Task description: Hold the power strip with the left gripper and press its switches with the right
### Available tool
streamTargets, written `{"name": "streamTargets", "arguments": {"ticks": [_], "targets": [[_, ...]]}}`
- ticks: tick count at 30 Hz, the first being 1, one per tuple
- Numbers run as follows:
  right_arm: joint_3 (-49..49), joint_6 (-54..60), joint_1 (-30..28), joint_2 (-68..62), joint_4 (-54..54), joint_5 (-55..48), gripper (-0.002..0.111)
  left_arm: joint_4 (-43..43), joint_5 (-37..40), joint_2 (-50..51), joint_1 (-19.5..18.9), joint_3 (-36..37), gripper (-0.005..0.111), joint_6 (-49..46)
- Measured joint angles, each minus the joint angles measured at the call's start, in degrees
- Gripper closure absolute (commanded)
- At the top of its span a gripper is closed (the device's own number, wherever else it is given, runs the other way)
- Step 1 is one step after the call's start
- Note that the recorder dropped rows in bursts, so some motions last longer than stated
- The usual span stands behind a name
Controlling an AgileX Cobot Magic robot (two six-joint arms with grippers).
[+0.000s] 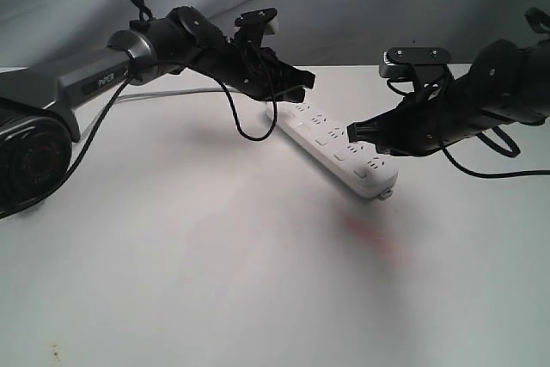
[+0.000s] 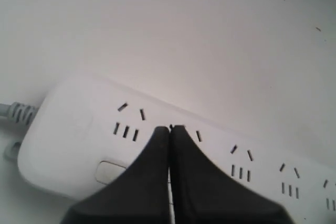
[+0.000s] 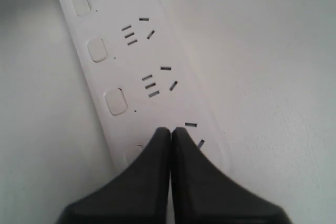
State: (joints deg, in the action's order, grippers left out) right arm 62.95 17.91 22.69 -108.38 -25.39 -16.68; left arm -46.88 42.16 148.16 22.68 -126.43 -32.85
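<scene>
The white power strip (image 1: 361, 168) lies slanted on the table, its grey cord (image 2: 16, 112) leaving the far end. My left gripper (image 1: 301, 82) is shut with nothing between its fingers. Its tips (image 2: 169, 128) rest over the strip's (image 2: 73, 135) cord end, beside the first socket group and a switch (image 2: 109, 171). My right gripper (image 1: 352, 133) is also shut and empty. Its tips (image 3: 170, 129) sit over the strip's (image 3: 131, 56) near end, partly hiding the last switch (image 3: 132, 155). Three further switches (image 3: 115, 101) show beyond. Whether either gripper touches the strip cannot be told.
The strip's cord (image 1: 172, 92) runs off to the left behind the left forearm. A faint red smear (image 1: 371, 235) marks the white table (image 1: 215, 272) in front of the strip. Grey cloth (image 1: 344, 6) hangs behind.
</scene>
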Motion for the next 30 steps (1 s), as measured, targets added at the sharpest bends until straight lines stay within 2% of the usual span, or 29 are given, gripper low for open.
{"name": "streamTargets", "arguments": {"ticks": [11, 19, 23, 26, 30], "targets": [[0.11, 0.00, 0.00, 0.00, -0.13, 0.46, 0.108, 5.70, -1.61, 0.00, 0.61, -0.28, 0.107, 7.60], [0.11, 0.00, 0.00, 0.00, -0.13, 0.46, 0.108, 8.17, 3.57, 0.00, 0.10, -0.28, 0.107, 14.23], [0.11, 0.00, 0.00, 0.00, -0.13, 0.46, 0.108, 8.56, 5.73, 0.00, -1.21, -0.28, 0.107, 12.54], [0.11, 0.00, 0.00, 0.00, -0.13, 0.46, 0.108, 9.30, 5.86, 0.00, -2.20, -0.28, 0.107, 7.37], [0.11, 0.00, 0.00, 0.00, -0.13, 0.46, 0.108, 15.02, 5.86, 0.00, -2.43, -0.28, 0.107, -0.06]]}}
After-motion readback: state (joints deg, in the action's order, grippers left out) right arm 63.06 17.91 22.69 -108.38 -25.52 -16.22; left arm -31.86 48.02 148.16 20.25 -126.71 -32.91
